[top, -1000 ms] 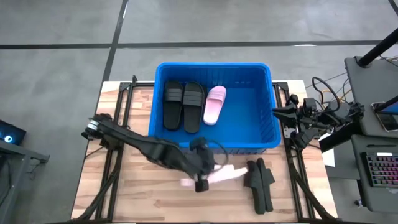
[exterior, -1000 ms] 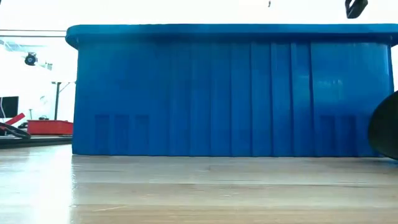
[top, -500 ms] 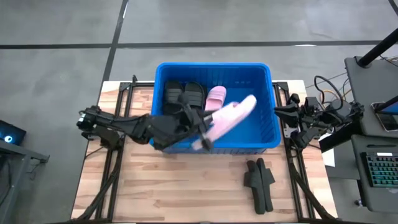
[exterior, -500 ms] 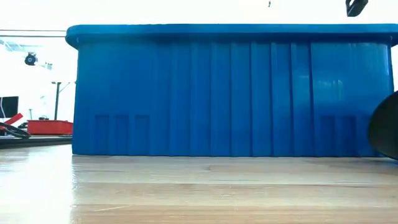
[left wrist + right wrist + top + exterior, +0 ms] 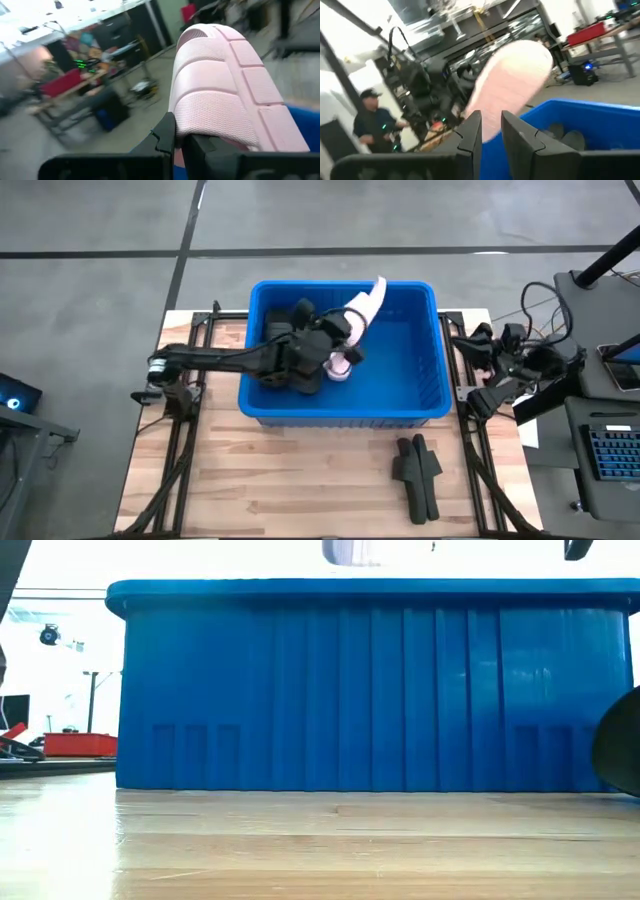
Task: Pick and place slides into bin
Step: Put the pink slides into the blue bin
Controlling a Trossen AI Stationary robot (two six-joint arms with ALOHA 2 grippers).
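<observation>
1. Nearest you on the bench point(image 5: 300, 480), a pair of black slides point(image 5: 417, 474) lies side by side, just in front of the bin's front wall.
2. Your blue bin point(image 5: 420, 395) stands mid-bench, and the low view shows its ribbed front wall point(image 5: 370, 690) resting on the wood.
3. Your left tool point(image 5: 345, 335) is over the bin's middle, pinching the pink slide point(image 5: 365, 305) at one end; the slide tilts up toward the back rim, its tip poking above the rim in the low view.
4. Under the arm, black slides point(image 5: 278, 330) and another pink slide point(image 5: 340, 368) lie on the bin floor.
5. Your right tool point(image 5: 478, 343) waits off the bin's right side; its fingers point(image 5: 470, 132) stand slightly parted, nothing between them.
</observation>
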